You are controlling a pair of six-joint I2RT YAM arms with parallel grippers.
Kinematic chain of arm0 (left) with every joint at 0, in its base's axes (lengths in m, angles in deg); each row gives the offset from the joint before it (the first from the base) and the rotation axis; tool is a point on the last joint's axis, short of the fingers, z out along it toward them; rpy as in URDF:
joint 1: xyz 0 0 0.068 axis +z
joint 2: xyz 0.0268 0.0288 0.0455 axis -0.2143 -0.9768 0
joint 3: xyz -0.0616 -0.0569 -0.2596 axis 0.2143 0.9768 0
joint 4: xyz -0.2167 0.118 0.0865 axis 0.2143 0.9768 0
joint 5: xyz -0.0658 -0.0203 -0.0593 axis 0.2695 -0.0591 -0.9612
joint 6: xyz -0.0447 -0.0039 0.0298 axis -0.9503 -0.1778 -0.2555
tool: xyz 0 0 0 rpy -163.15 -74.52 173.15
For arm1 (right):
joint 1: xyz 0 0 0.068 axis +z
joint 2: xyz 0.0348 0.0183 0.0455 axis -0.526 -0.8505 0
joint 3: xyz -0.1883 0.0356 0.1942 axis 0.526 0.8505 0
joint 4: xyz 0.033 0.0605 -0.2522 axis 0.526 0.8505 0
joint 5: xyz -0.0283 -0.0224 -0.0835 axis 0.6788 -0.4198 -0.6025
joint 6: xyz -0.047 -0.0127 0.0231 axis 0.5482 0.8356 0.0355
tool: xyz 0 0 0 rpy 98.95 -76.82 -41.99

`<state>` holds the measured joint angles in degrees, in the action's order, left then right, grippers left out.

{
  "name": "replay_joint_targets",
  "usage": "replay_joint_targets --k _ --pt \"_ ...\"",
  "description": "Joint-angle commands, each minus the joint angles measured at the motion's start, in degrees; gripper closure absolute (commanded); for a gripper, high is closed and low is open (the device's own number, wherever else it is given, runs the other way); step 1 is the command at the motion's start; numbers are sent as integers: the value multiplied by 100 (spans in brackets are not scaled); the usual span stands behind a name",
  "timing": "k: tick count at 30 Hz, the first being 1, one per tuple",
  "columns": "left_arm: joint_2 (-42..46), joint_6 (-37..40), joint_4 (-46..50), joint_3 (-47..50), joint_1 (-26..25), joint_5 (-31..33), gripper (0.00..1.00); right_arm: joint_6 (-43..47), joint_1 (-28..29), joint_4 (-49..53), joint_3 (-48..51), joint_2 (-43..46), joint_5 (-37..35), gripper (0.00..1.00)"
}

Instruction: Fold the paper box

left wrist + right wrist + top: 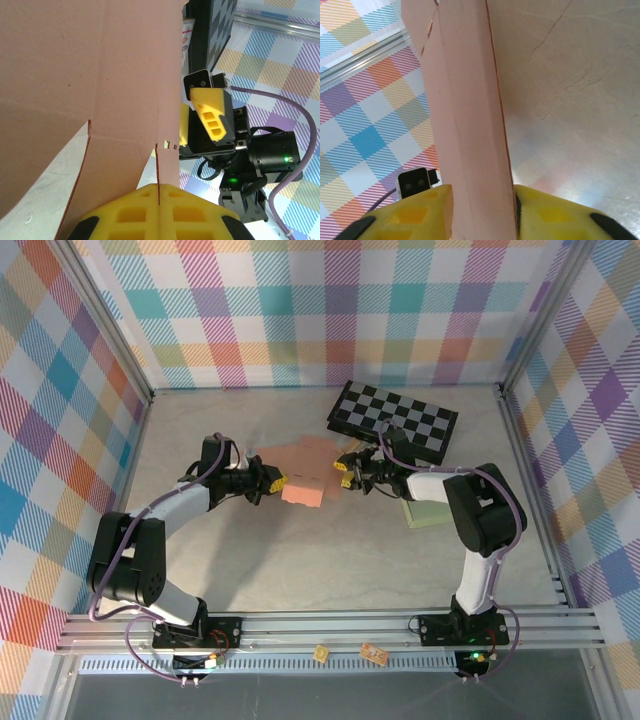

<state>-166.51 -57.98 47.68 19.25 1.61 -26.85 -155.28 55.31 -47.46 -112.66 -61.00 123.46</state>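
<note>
The pink paper box [305,472] is held up over the middle of the table, partly folded, between the two grippers. My left gripper [272,482] grips its left side; in the left wrist view the yellow fingers [159,187] are pressed together on a thin flap edge of the box [75,75]. My right gripper [345,473] is at the box's right side. Its fingers [482,192] are still open and closing around a thin pink wall [465,100] of the box. The right gripper [196,122] also shows beyond the box in the left wrist view.
A black-and-white chequered board [395,423] lies at the back right, just behind the right gripper. A pale green flat piece [425,512] lies under the right forearm. The grey tabletop [300,560] is ringed by a metal frame and plaid walls.
</note>
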Motion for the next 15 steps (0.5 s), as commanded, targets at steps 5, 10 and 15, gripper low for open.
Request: replay_joint_targets --k 5,10,15 --pt "67 -120 -75 -95 -40 -153 100 -123 23 -321 -367 -177 -99 85" --pt "152 -113 84 -193 -31 -27 78 123 33 95 -518 57 -358 100" --pt "564 35 678 -767 -46 604 62 663 52 1025 -948 480 -600 100"
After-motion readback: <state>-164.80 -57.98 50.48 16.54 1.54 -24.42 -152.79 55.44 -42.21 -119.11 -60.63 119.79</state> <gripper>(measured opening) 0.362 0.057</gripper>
